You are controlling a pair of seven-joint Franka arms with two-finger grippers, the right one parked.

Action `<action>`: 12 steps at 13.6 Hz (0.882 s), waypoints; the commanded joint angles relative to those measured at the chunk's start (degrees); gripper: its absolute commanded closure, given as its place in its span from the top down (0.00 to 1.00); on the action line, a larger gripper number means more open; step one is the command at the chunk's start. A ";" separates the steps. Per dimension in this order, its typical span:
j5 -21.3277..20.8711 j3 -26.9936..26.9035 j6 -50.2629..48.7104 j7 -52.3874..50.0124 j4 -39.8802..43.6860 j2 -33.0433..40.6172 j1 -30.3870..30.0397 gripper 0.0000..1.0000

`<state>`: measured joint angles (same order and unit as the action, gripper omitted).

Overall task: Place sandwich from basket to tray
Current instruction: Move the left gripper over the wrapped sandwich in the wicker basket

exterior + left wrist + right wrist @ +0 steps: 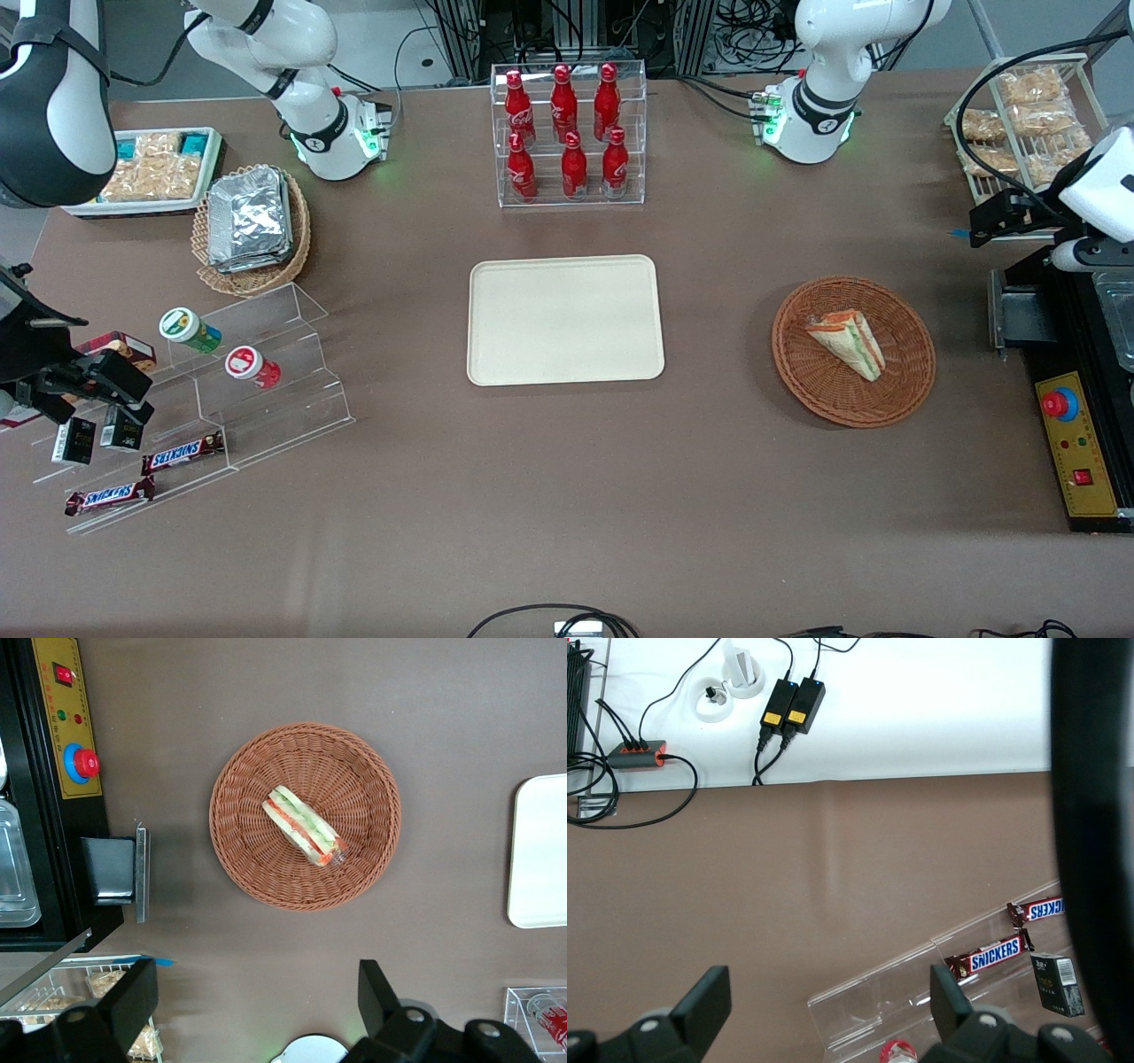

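The sandwich (849,341) (303,826), a white-bread wedge with green and orange-red layers, lies on its side in the round reddish-brown basket (824,390) (257,868). The cream tray (565,319) (540,850) lies flat at the table's middle, beside the basket and bare. My gripper (997,221) (257,1001) hangs high over the table at the working arm's end, farther from the front camera than the basket and off to its side. Its fingers (133,992) stand wide apart, open, with only table between them.
A black control box with a red button (1076,443) (75,762) stands close beside the basket. A wire rack of snack packets (1028,115) sits off to the side of the gripper. A clear rack of red bottles (569,133) stands farther back than the tray. A foil-packet basket (252,226) and acrylic shelf (221,390) lie toward the parked arm's end.
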<state>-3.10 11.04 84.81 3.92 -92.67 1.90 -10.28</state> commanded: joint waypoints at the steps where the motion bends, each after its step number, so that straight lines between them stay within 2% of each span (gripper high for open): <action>1: -0.51 0.65 -0.78 -0.05 0.82 -0.05 0.70 1.00; 6: -0.50 1.53 1.93 -2.67 0.13 -2.42 0.52 1.00; 12: -0.50 1.44 18.01 -12.69 -16.04 -2.08 0.35 1.00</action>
<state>-3.10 12.48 99.24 -5.06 -103.94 -1.95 -10.00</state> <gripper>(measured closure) 0.000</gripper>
